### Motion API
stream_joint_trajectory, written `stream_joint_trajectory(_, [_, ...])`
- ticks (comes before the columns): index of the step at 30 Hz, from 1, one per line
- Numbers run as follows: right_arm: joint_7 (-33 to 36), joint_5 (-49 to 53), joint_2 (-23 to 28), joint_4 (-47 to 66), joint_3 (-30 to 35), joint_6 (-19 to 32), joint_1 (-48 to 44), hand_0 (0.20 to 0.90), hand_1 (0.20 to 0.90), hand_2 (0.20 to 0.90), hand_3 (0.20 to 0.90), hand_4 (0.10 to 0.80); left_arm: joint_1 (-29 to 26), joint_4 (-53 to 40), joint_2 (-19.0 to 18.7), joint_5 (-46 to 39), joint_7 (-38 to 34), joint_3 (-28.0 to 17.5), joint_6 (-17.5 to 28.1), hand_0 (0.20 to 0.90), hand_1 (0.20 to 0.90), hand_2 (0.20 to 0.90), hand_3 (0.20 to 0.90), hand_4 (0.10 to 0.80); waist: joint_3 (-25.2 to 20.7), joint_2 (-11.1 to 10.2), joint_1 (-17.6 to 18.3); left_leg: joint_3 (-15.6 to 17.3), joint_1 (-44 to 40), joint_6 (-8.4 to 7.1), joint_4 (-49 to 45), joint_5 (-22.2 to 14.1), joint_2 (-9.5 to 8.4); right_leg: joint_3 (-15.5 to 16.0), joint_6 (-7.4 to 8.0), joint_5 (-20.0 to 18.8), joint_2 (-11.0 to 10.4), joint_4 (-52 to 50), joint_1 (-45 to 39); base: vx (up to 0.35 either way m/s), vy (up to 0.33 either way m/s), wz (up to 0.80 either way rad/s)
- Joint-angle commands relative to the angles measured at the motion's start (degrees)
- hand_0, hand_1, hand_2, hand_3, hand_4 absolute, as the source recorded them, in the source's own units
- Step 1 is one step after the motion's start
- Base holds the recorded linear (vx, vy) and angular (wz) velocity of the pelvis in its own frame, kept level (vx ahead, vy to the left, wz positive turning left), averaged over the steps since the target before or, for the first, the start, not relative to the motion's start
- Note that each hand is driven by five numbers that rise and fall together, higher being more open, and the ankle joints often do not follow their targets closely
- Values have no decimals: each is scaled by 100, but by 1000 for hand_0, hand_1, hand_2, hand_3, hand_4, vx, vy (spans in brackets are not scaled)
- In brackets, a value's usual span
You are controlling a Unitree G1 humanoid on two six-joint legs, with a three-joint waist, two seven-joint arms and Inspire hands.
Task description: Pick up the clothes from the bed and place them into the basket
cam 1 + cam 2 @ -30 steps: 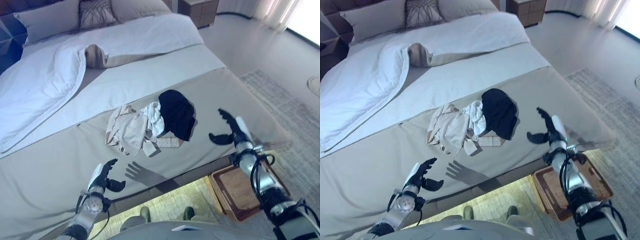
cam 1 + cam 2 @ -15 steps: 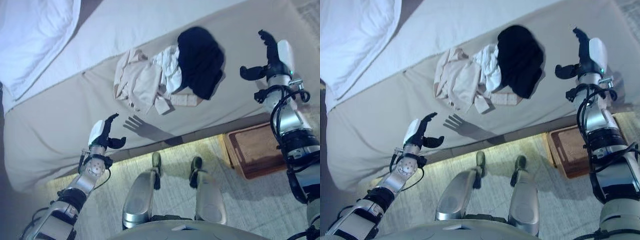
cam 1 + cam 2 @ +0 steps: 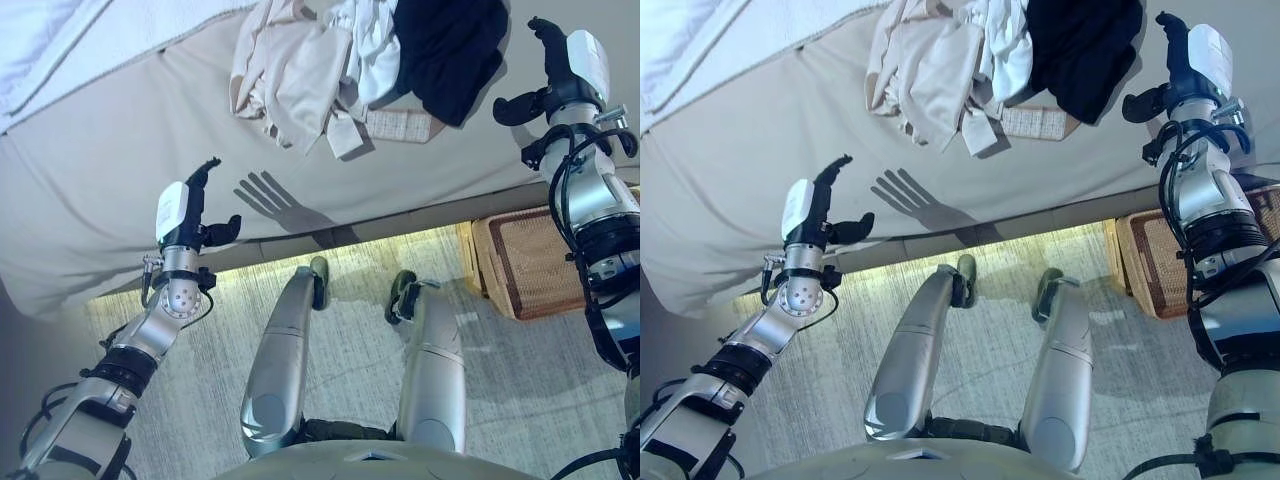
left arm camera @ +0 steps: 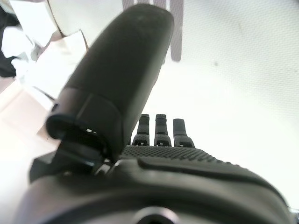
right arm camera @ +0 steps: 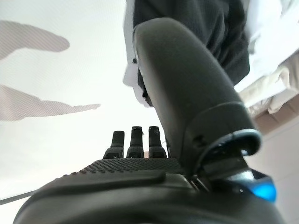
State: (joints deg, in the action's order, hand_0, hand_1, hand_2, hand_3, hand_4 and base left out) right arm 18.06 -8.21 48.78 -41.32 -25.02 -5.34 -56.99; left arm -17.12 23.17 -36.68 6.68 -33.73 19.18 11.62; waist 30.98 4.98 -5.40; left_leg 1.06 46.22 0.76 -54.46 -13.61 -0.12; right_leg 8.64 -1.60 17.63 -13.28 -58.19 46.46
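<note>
A pile of clothes lies near the foot edge of the bed: a beige garment, a white one and a black one. My left hand is open and empty, raised over the bed's edge to the left of the pile. My right hand is open and empty, just right of the black garment. The wicker basket stands on the floor at the right, below my right arm.
A white duvet covers the bed's far left. A pale carpet lies at the bed's foot. The bed base glows along its lower edge.
The camera has tilted further down, so the bed and clothes sit higher in view. Both hands stay open, but the right has come down towards the bed beside the pile.
</note>
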Motion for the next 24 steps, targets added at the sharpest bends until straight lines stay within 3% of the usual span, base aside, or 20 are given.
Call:
stream_joint_trajectory(1, [92,-3,517,161,-239,66,-1051,900,900,900,900,800,-8,-456,-210,-248,-400,-620,228,900,900,900,900,800,-378,-60,-91,67,-92,310,-413,-423,-280,140,-250,215,429,-398,-139,44,-12,3])
stream_joint_trajectory(11, [-267,334,536,-343,-613,-224,-1913,900,900,900,900,800,123,-1234,-188,-332,-327,-855,676,900,900,900,900,800,-366,-19,-315,6,568,344,-1289,-575,-376,156,-305,425,357,-1228,406,37,-18,9])
stream_joint_trajectory(24, [-508,1027,468,-1098,-1287,-235,-2982,900,900,900,900,800,334,-1940,-529,-185,-429,-837,720,900,900,900,900,800,-217,68,-638,-21,1190,264,-1519,-280,-483,272,-278,304,287,-1616,905,31,-31,12])
